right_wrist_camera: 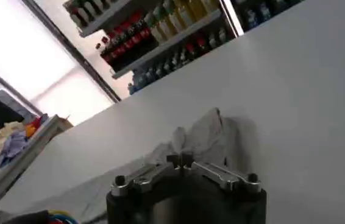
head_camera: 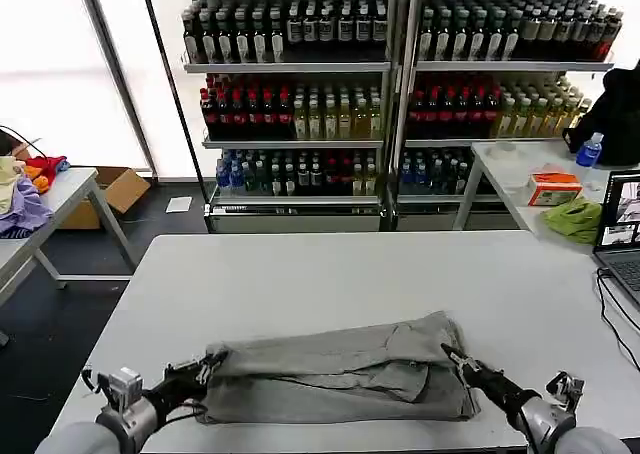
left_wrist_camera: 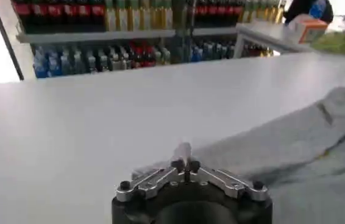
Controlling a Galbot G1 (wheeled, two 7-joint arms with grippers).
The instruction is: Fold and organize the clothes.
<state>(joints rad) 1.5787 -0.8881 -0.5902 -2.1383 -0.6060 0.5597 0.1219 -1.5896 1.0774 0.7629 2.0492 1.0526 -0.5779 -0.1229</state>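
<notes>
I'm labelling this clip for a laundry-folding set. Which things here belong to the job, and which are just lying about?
Part of the job:
- grey shirt, partly folded on the white table
- left gripper, jaws shut on the shirt's left end
- right gripper, jaws shut on its right end

Lying about:
- drink shelves
- green cloth on the side table
- coloured cloths
- cardboard box

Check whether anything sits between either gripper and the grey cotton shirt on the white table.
Nothing visible does. The left gripper is shut on the grey cotton shirt at its left edge, the right gripper on its right edge. The white table around it is bare.
</notes>
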